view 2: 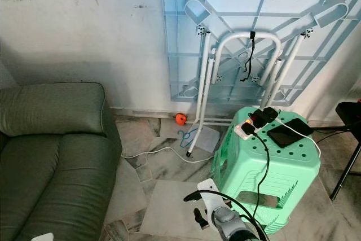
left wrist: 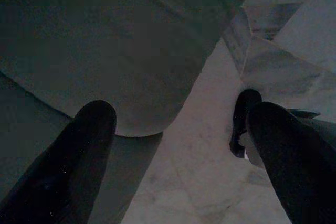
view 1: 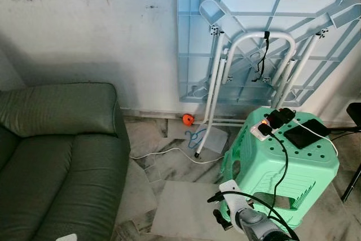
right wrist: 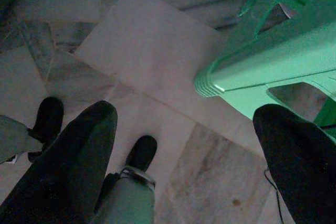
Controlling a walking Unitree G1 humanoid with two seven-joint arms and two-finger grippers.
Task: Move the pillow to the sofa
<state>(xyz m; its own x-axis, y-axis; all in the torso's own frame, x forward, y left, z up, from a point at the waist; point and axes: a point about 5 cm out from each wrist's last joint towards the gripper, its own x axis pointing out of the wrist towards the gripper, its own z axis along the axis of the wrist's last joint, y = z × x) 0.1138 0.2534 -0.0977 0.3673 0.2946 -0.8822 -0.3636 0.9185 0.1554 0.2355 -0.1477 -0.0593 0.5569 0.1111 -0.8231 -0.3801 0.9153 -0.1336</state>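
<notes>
The dark green leather sofa [view 1: 56, 156] takes up the left of the eye views, its seat and back cushions bare. My right arm [view 1: 251, 221] hangs low at the bottom, beside the mint green stool. In the right wrist view my right gripper [right wrist: 186, 114] is open over the marble floor, nothing between its fingers, with the stool's edge [right wrist: 262, 61] close by. My left gripper [left wrist: 181, 114] is also open and holds nothing. It hangs in shade over the floor next to a rounded dark bulge of the sofa [left wrist: 115, 51].
The green stool [view 1: 287, 167] carries a lit power strip [view 1: 265, 128], a black device [view 1: 306, 132] and cables. A folded light blue table [view 1: 265, 32] with white legs leans on the wall. A white cable [view 1: 169, 152], an orange object [view 1: 188, 119] and a pale sheet [view 1: 186, 210] lie on the floor.
</notes>
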